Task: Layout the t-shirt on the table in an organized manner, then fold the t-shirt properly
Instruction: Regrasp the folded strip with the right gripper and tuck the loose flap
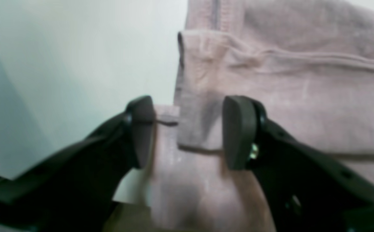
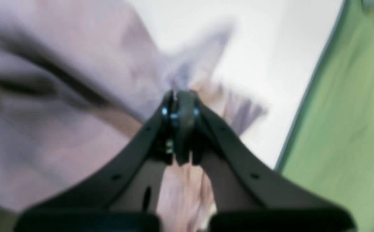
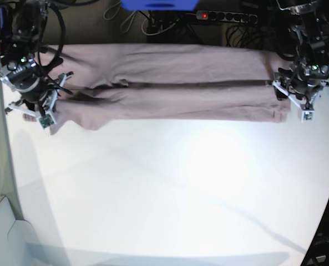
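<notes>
The mauve t-shirt (image 3: 181, 88) lies stretched in a long band along the far part of the white table (image 3: 164, 194), folded lengthwise. My left gripper (image 1: 190, 132) is open, its pads astride the shirt's hemmed corner (image 1: 270, 106); in the base view it (image 3: 286, 104) is at the shirt's right end. My right gripper (image 2: 180, 129) is shut with shirt fabric (image 2: 61, 96) around its tips, the picture being blurred; in the base view it (image 3: 49, 117) is at the shirt's left end.
A power strip (image 3: 225, 15), cables and a blue object (image 3: 158, 4) sit behind the table. The table's curved edge runs down the left (image 3: 9, 166). A green surface (image 2: 351, 129) lies beyond the table edge in the right wrist view.
</notes>
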Available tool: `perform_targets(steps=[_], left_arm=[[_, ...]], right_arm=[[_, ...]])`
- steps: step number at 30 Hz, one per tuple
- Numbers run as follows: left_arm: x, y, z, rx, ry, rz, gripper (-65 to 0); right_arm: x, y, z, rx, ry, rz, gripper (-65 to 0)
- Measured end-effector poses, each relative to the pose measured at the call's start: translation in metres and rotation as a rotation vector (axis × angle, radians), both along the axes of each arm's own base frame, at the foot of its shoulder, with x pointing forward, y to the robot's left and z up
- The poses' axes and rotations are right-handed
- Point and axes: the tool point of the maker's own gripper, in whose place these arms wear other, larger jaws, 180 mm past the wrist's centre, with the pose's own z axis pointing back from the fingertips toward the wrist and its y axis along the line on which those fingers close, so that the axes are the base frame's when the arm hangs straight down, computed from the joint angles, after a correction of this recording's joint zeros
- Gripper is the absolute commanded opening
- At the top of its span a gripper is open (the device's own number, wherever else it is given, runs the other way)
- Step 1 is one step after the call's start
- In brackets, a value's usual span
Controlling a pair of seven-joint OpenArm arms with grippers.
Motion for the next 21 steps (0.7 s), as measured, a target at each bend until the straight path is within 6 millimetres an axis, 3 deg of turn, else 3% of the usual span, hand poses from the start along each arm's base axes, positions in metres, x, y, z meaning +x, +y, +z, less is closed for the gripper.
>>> perform_targets(steps=[8,11,14,21], left_arm=[[0.000,0.002,0.001,0.006,-0.005,0.000,-31.1],[-0.002,0.003,0.000,0.009,0.002,0.001,-31.1],[-0.007,0.003,-0.003,0.009,0.014,0.000,-31.1],[-0.014,0.003,-0.007,0.009,0.034,0.000,-30.9]], right_arm=[[-0.016,-0.018,-0.007,-0.007,0.031,-0.054,-65.0],[-0.028,-0.018,-0.015,-0.007,0.067,-0.055,-65.0],[-0.026,-0.015,-0.017,0.017,0.044,-0.061,-65.0],[-0.040,-0.013,-0.047,0.059,0.130,-0.084,-65.0]])
